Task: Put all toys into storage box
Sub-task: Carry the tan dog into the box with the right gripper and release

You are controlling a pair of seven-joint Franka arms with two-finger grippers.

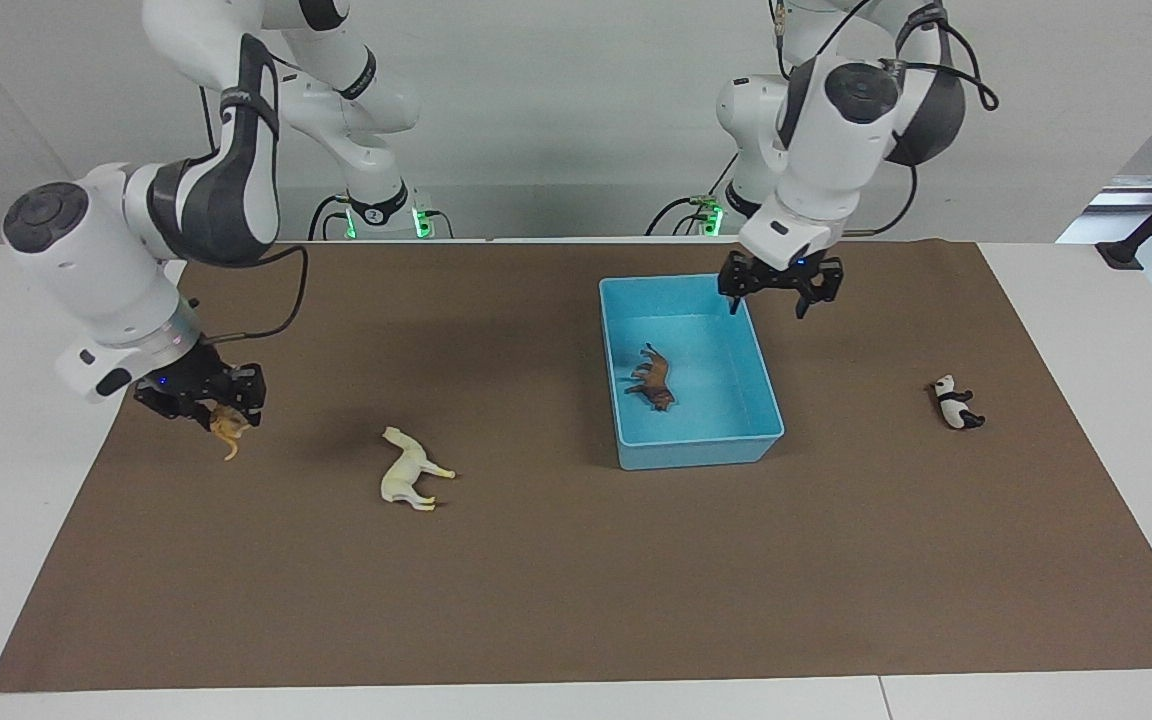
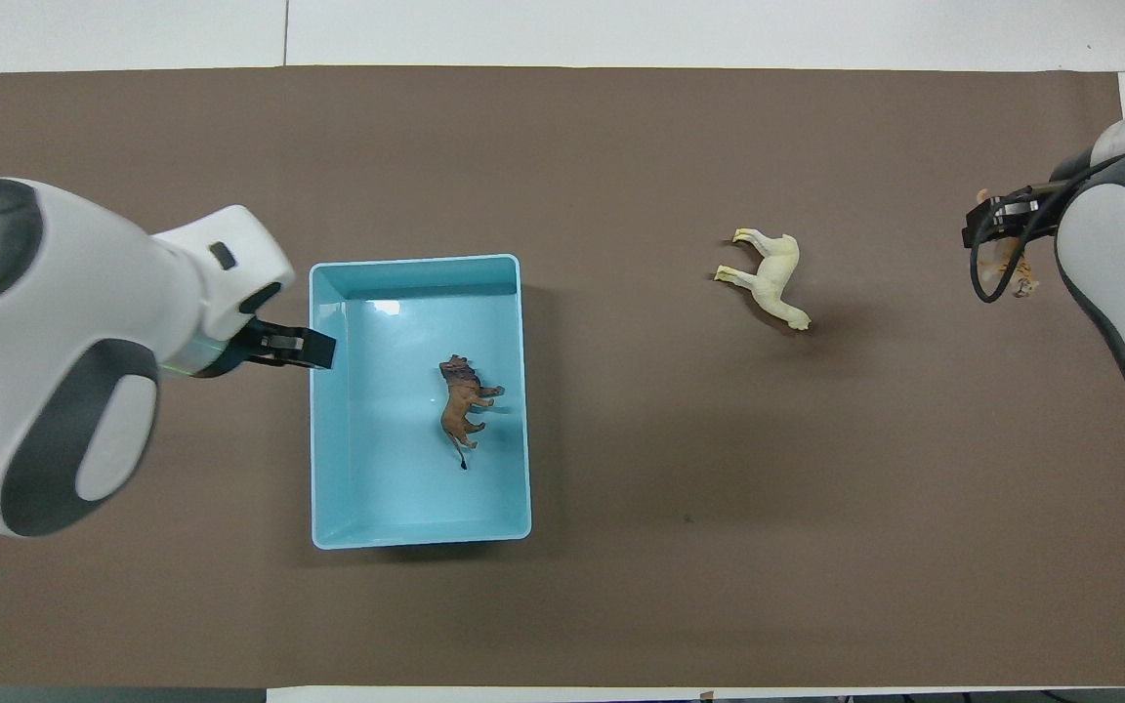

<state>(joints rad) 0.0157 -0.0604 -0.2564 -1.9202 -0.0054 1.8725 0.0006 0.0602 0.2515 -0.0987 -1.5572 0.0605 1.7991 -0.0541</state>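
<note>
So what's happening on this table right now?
Two robot arms are putting toy animals into the blue storage box. The lion already lies inside. The right gripper holds the orange tiger above the mat. The left gripper hangs open over the box's rim. The horse and panda lie on the mat.

Facing view: high camera across the table, looking toward both arm bases, whole brown mat (image 1: 556, 580) covered. Overhead view: camera above the robots' end, looking steeply down and forward. Both share the mat and storage box (image 1: 626, 440) (image 2: 318, 488), half a turn apart.
</note>
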